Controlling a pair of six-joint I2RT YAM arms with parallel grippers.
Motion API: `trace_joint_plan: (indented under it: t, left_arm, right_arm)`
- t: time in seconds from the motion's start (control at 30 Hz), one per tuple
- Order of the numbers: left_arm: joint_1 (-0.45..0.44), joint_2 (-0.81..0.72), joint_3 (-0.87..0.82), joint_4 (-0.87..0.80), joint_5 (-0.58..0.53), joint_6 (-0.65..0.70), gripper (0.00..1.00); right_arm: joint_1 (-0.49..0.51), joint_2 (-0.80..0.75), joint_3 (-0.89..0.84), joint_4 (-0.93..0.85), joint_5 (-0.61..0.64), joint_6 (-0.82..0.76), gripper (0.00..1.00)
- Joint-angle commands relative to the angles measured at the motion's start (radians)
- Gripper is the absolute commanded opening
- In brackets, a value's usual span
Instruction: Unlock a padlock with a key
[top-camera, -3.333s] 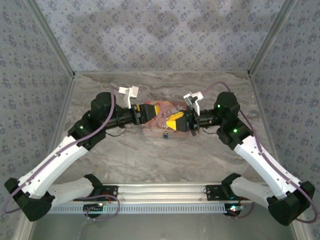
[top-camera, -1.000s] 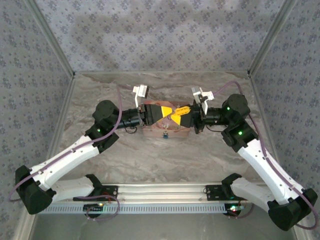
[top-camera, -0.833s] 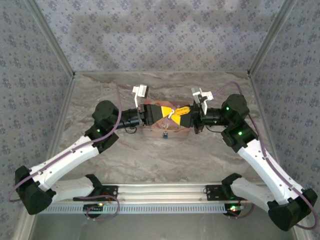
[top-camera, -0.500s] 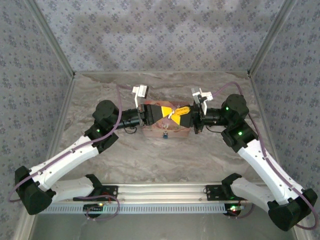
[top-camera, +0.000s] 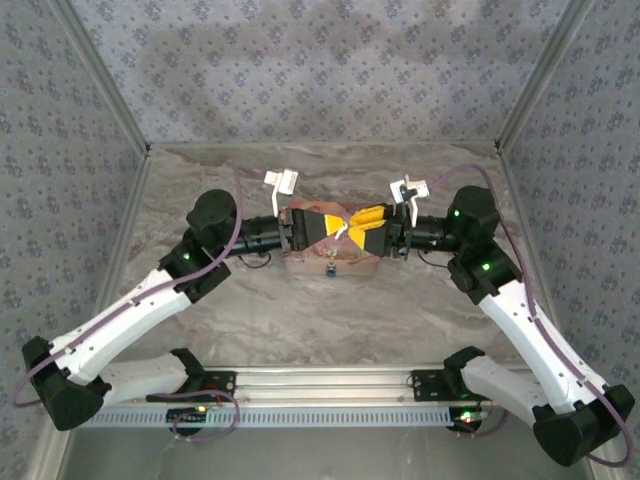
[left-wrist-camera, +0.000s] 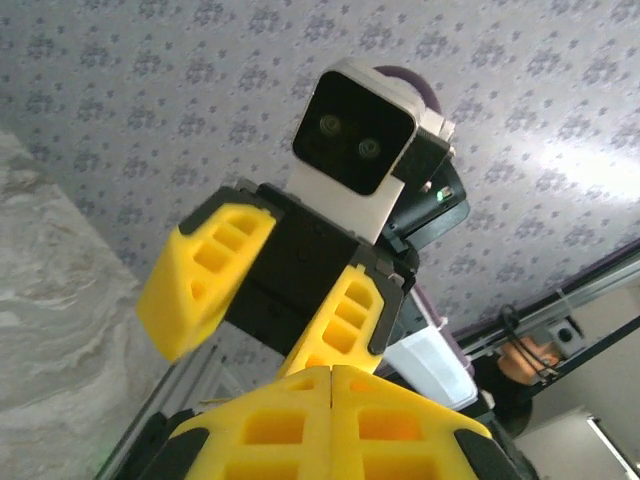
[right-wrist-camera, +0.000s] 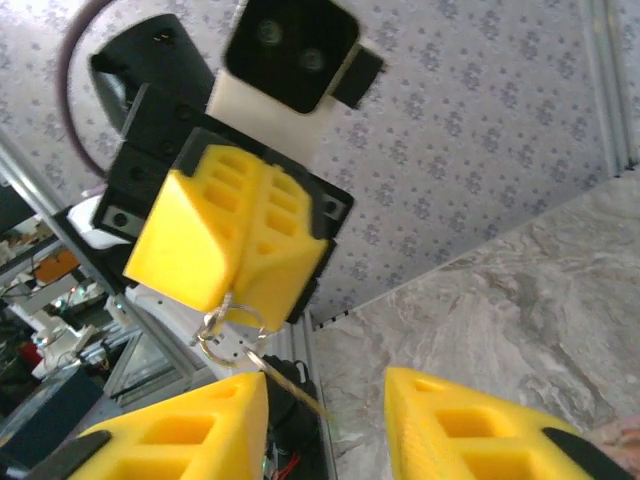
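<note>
I am clenching the key ring (right-wrist-camera: 222, 328) in the left pincer (right-wrist-camera: 238, 285), its key (right-wrist-camera: 285, 382) dangling. The right pincer (right-wrist-camera: 325, 425) is hanging released, facing it above the desk (right-wrist-camera: 520, 300).

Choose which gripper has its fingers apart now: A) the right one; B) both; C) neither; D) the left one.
A: the right gripper has its yellow fingers apart, while the left gripper is shut on the key ring.
</note>
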Motion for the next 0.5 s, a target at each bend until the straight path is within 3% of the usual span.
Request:
trace_joint_plan:
  t: [0.0, 0.2, 0.47]
  left_arm:
    - [0.003, -0.004, 0.083, -0.208, 0.007, 0.106, 0.00]
    - [0.003, 0.038, 0.132, -0.297, 0.053, 0.137, 0.00]
    - [0.001, 0.059, 0.147, -0.300, 0.065, 0.145, 0.00]
  right_arm:
    - [-0.006, -0.027, 0.031, -0.043, 0.028, 0.029, 0.40]
    - [-0.008, -0.032, 0.027, 0.013, 0.028, 0.128, 0.48]
    - [0.008, -0.018, 0.005, 0.099, -0.006, 0.240, 0.45]
